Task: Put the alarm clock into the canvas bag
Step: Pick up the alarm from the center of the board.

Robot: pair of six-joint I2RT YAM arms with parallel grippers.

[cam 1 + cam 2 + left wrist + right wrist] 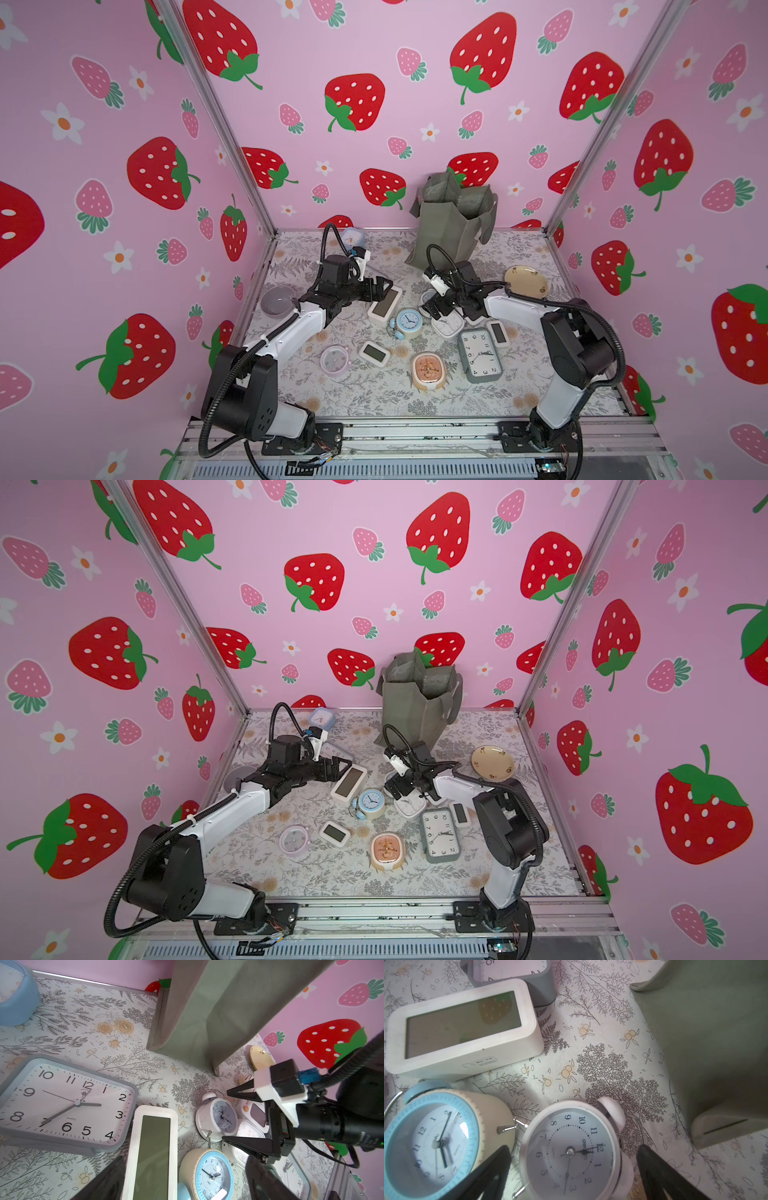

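The grey-green canvas bag [446, 226] [413, 706] stands upright and open-mouthed at the back of the table. Several alarm clocks lie in front of it. My left gripper [384, 287] [187, 1180] is open over a white digital clock [384, 306] [151, 1153]. That clock and a blue-faced cream clock [409, 322] [209, 1174] lie below its fingers. My right gripper [430, 309] [573, 1167] is open, its fingers on either side of a white twin-bell clock [569, 1153] [218, 1118], with gaps showing on both sides.
A beige plate [525, 281] lies at the right and a grey bowl [277, 300] at the left. Toward the front lie a pink round clock [334, 360], a small digital clock [374, 353], an orange clock [429, 370] and a grey rectangular clock [480, 355]. A blue clock [353, 237] stands at the back.
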